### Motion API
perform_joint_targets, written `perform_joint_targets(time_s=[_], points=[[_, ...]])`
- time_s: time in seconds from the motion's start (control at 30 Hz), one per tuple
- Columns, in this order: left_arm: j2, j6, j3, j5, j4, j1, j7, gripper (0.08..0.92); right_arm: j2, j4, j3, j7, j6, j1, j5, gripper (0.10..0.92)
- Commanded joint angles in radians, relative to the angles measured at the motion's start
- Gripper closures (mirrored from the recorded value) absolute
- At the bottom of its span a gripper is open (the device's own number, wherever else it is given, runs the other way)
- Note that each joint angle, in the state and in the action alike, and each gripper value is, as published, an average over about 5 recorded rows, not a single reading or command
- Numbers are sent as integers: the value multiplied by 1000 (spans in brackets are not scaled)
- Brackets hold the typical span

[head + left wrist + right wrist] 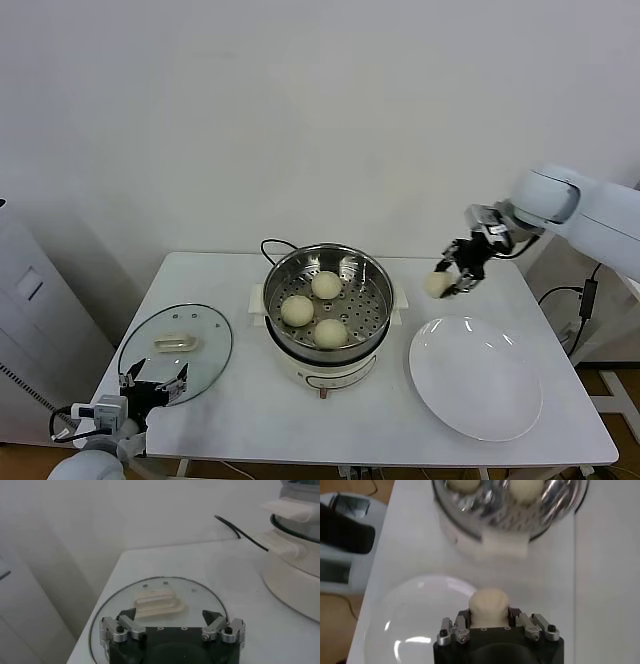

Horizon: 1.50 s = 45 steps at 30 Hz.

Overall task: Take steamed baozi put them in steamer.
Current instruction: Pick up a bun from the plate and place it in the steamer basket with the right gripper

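From the head camera, the steamer (325,300) sits mid-table on its white base with three steamed baozi (326,285) inside. The right gripper (462,268) hangs in the air between the steamer and the white plate (476,376), above the plate's far edge, clamped on a fourth bun (438,285). The left gripper (153,386) waits low at the table's near left corner, over the edge of the glass lid (177,347).

The left wrist camera shows its jaws spread wide with nothing between them, the lid's white handle (156,603) lying just beyond.

The right wrist camera shows the fingers (461,622) pressed against both sides of the fourth bun (489,607), with the plate (415,617) underneath and the steamer (510,505) farther off.
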Motion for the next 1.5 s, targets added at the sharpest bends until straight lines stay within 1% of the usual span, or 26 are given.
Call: perform_joint_targets(time_s=[0.03,0.43,0.7,1.07,1.37,1.47,1.5], points=[[-2,1,2,1,0,-3,-1,177,160,51,-126,101,-171,148,188,558],[-4,1,9,1,2,-13,0,177,242,36,-114,196,-241,66,258,558],[-5,0,9,-3,7,-15,0,177,266,15,-90,260,-270,-35,257,558],[-6,-1,12,-5,15,-23,1,177,297,-34,-50,293,-281,-129,251,558],[-7,-4,11,-8,19,-22,2,177,305,-43,-38,324,-288,-169,243,558],[-8,-4,11,-9,19,-21,2,177,307,-45,-34,332,-291,-175,243,536],[-8,-4,11,-9,19,-21,2,177,308,-45,-33,333,-292,-175,244,518]])
